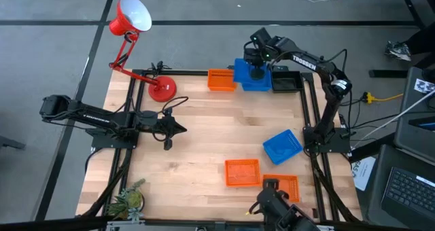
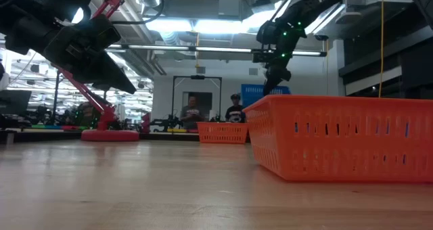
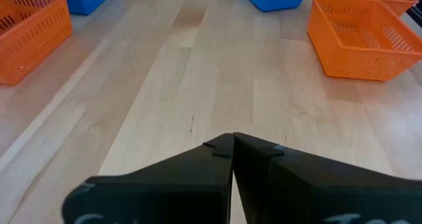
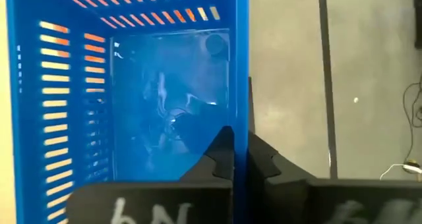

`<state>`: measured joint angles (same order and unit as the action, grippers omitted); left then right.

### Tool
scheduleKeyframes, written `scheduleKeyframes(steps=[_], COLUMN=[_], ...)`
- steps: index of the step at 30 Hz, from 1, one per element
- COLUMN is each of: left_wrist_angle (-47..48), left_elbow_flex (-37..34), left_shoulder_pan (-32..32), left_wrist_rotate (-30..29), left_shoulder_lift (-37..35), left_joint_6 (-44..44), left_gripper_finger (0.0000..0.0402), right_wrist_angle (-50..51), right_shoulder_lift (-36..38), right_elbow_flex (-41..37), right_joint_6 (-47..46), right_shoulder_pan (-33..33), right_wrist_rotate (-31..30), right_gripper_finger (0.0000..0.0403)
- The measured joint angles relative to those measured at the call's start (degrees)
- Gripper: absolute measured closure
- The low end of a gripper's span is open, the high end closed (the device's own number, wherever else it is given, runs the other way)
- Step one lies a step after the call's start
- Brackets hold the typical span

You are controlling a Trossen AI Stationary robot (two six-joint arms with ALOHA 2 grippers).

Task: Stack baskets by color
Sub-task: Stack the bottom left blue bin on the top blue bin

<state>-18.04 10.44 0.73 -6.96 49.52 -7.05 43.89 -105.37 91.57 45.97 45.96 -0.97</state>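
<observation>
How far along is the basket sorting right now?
No stack looks finished. In hand: the right gripper is shut on the wall of a blue basket at the far edge, between an orange basket and a black basket. Left: a second blue basket and two orange baskets sit separately near the front. The left gripper waits shut.

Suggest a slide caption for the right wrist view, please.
Right gripper shut on the wall of a blue basket, an orange basket showing through its slots.
</observation>
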Motion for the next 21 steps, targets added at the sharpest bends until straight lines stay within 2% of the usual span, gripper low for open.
scheduleKeyframes(steps=[5,12,16,21], left_wrist_angle=[0.0,0.0,0.0,0.0], left_elbow_flex=[0.0,0.0,0.0,0.0], left_shoulder_pan=[0.0,0.0,0.0,0.0], left_wrist_rotate=[0.0,0.0,-0.3,-1.5], left_shoulder_lift=[0.0,0.0,0.0,0.0], left_joint_6=[0.0,-0.4,-0.4,-0.5], left_gripper_finger=[0.0401,0.0401,0.0401,0.0401], right_wrist_angle=[6.8,6.9,7.5,7.9], right_shoulder_lift=[0.0,0.0,-0.2,-0.2], right_elbow_flex=[0.0,0.0,0.0,0.0], right_joint_6=[2.4,3.7,4.1,7.0], right_shoulder_pan=[2.9,5.9,6.7,6.6], right_wrist_rotate=[0.4,2.8,8.0,8.6], right_gripper_finger=[0.0403,0.0403,0.0403,0.0403])
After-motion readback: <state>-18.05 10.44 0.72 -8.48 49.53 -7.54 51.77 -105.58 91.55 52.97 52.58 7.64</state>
